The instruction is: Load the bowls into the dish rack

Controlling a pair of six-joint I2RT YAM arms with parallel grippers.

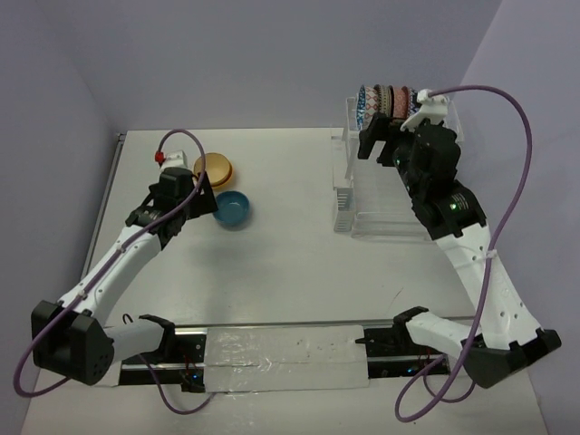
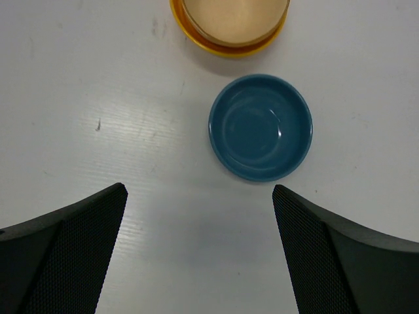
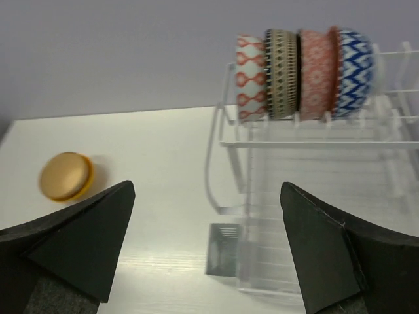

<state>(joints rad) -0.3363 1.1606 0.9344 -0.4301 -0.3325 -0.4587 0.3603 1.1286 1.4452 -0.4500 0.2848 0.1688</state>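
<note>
Four patterned bowls [image 3: 281, 73] stand on edge in the raised prong row of the rack [image 3: 308, 196], packed side by side: pink-and-white, brown, red-pink and blue-and-white. At least two more sit on the counter [image 1: 290, 272], well apart from the rack. One is a teal bowl [image 2: 260, 127], upright and empty. Just beyond it is an orange-yellow bowl [image 2: 229, 26] whose paler tan inside may be another bowl nested in it; I cannot tell. The job looks more than half done, with these counter bowls not yet loaded. The left fingers [image 2: 72, 255] are spread wide above the counter with nothing between them, the teal bowl just ahead of the gap. The right fingers [image 3: 347, 261] are spread too, holding nothing, near the rack and facing its loaded row.
</note>
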